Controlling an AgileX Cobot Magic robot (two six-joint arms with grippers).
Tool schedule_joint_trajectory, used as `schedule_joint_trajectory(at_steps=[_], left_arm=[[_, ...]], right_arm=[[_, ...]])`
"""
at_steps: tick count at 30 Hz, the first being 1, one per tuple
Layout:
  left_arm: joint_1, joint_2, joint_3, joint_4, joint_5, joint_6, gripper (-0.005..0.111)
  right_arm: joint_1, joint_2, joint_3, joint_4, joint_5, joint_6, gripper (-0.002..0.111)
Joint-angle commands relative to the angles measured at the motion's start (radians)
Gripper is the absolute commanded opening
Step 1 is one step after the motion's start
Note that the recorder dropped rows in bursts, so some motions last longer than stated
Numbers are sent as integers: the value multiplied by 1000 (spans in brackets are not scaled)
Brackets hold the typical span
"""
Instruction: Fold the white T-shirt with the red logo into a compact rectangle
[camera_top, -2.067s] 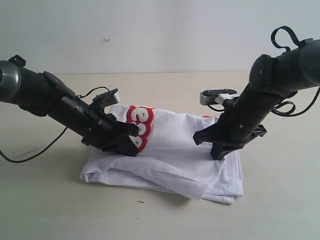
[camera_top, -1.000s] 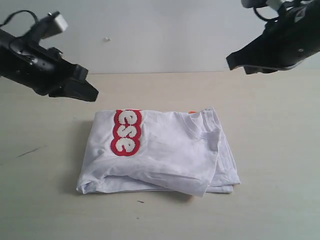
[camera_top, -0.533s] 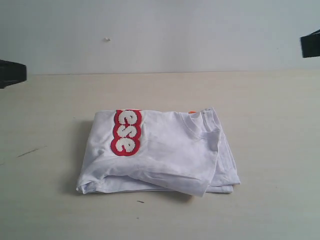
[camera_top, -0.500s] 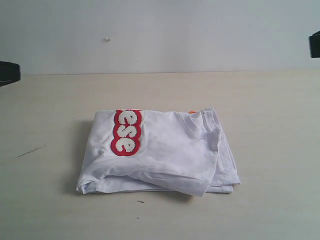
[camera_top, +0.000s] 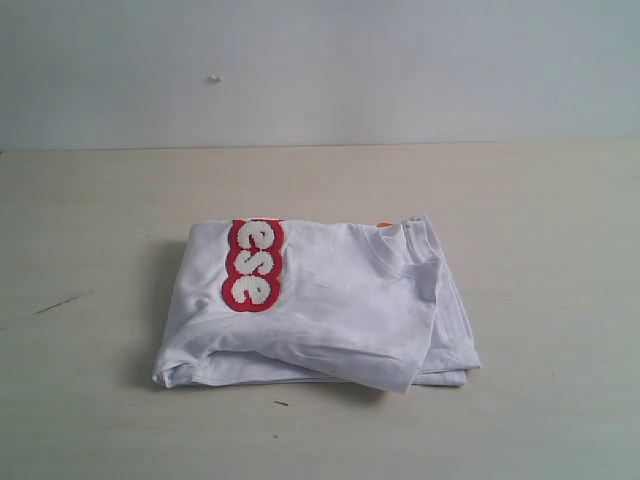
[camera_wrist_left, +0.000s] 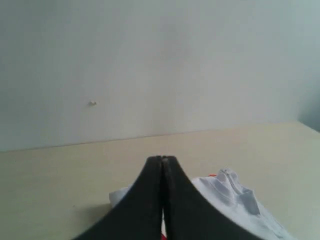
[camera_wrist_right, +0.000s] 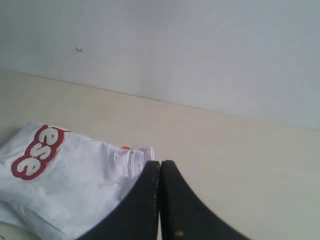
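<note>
shirt: the white T-shirt (camera_top: 330, 310) is laid folded into a rough rectangle in the middle of the table (camera_top: 540, 220); layers are slightly offset at the near and right edges
logo: the red logo (camera_top: 251, 265) is seen on the top layer, near the left edge in the exterior view; only "ese" is readable
collar: ribbed neck (camera_top: 405, 255) is turned up on the right side, orange tag (camera_top: 384, 225) just behind it
left gripper (camera_wrist_left: 162, 161): jaws pressed together, nothing held, clear of the shirt
right gripper (camera_wrist_right: 159, 165): jaws pressed together, nothing held, clear of the shirt
</note>
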Motion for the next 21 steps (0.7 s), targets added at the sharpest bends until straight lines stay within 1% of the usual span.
schedule_joint_trajectory(at_steps=[1,7,21], left_arm=[[1,-82,36,-8,-16,-12,0],[1,-119,36,-10,2,-12,0],[1,-119,36,-10,2,-10,0]], right_arm=[[-1,-83,35,9,-9,0,0],[-1,-117,35,10,-9,0,0],[-1,-117,35,10,-9,0,0]])
